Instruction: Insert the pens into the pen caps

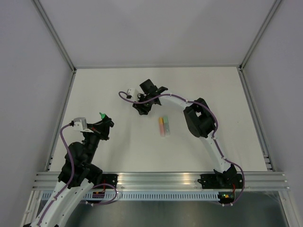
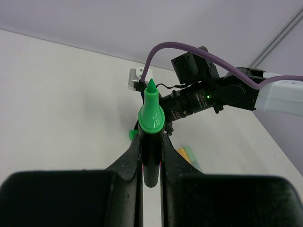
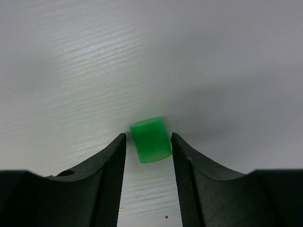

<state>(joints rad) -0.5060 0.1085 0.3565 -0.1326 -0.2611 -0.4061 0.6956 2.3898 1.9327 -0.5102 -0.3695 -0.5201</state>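
My left gripper (image 2: 151,163) is shut on a dark-bodied pen (image 2: 151,142) whose bright green tip (image 1: 102,115) points up and away from the jaws. It hovers over the left of the table (image 1: 113,146). My right gripper (image 3: 148,135) is down on the table at mid-back, and a small green pen cap (image 3: 150,140) lies tilted between its fingers, with a thin gap on each side. The left wrist view shows that cap (image 2: 131,134) peeking out beside the left finger. An orange pen (image 1: 161,124) and a pale mint pen (image 1: 165,126) lie side by side near the table's middle.
Grey walls and aluminium posts (image 1: 61,118) bound the white table on three sides. A metal rail (image 1: 161,179) runs along the near edge by the arm bases. The right arm's elbow (image 1: 199,120) hangs just right of the two lying pens.
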